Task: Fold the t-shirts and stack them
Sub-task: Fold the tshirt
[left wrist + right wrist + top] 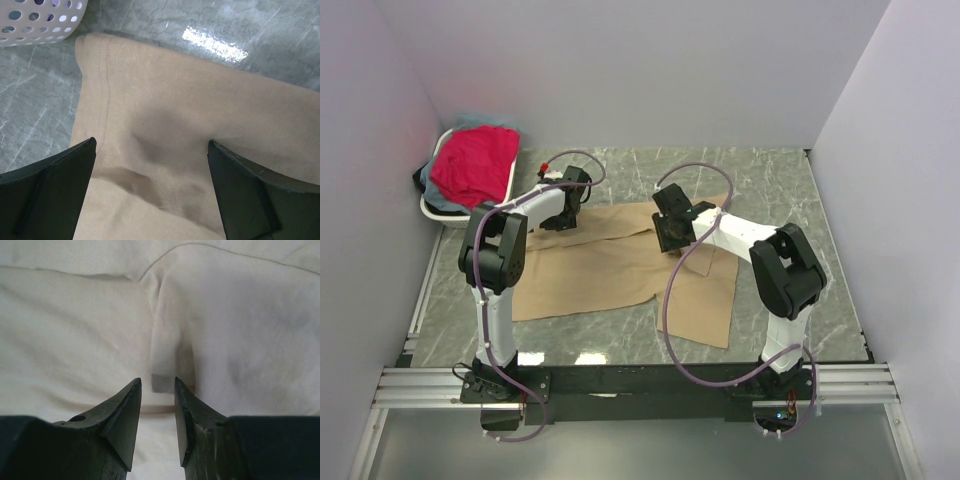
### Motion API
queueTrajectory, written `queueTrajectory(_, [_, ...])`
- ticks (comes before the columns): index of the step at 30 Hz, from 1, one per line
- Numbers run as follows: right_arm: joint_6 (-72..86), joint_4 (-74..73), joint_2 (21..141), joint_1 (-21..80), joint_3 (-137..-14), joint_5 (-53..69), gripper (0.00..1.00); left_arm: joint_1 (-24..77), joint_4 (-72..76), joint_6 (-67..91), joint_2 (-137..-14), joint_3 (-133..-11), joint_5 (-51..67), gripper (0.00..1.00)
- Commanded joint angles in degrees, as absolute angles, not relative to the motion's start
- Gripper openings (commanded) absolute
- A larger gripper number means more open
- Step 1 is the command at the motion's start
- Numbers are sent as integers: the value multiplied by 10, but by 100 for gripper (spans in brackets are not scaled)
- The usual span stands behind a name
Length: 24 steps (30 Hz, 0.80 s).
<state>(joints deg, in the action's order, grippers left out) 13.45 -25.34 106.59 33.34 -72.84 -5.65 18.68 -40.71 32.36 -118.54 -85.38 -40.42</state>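
A tan t-shirt (610, 270) lies spread on the marble table. My left gripper (563, 212) is low over its far left part. In the left wrist view the jaws (151, 142) stand wide open over the tan cloth (175, 90), with a low wrinkle between them and a stitched hem on the left. My right gripper (670, 238) is down on the shirt's far middle. In the right wrist view the jaws (157, 380) are only narrowly apart, and a raised fold of the cloth (162, 340) ends just ahead of the tips. A red-pink t-shirt (475, 165) lies on a pale blue-grey one (426, 182) in the basket.
The white perforated plastic basket (442, 216) stands at the far left against the wall, and its rim shows in the left wrist view (40, 20). Grey walls close in the left, back and right sides. Bare marble (780, 190) shows at the right.
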Motion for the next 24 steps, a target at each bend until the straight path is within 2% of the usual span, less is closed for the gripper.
queueTrajectory(1, [124,-253,1086,345,-758,-80,40,185,-415,323,-1181,-834,-378,100])
queueTrajectory(7, [125,-270,1110,350,-779,-106,40,185,-418,323,-1183,-838,-381,100])
queueTrajectory(10, [129,-280,1122,351,-788,-122,36,185,-417,323,-1182,-837,-381,99])
queueTrajectory(11, [129,-285,1128,351,-791,-124,32,185,-418,323,-1183,-837,-381,100])
queueTrajectory(12, [131,-283,1129,351,-790,-127,22,185,-418,323,-1183,-837,-382,99])
queueTrajectory(15, [134,-282,1121,352,-788,-125,2,185,-417,324,-1181,-835,-383,99])
queueTrajectory(16, [130,-280,1116,352,-785,-121,0,185,-417,323,-1182,-835,-382,99])
queueTrajectory(24, [126,-293,1048,373,-786,-81,0,185,-418,323,-1189,-840,-381,99])
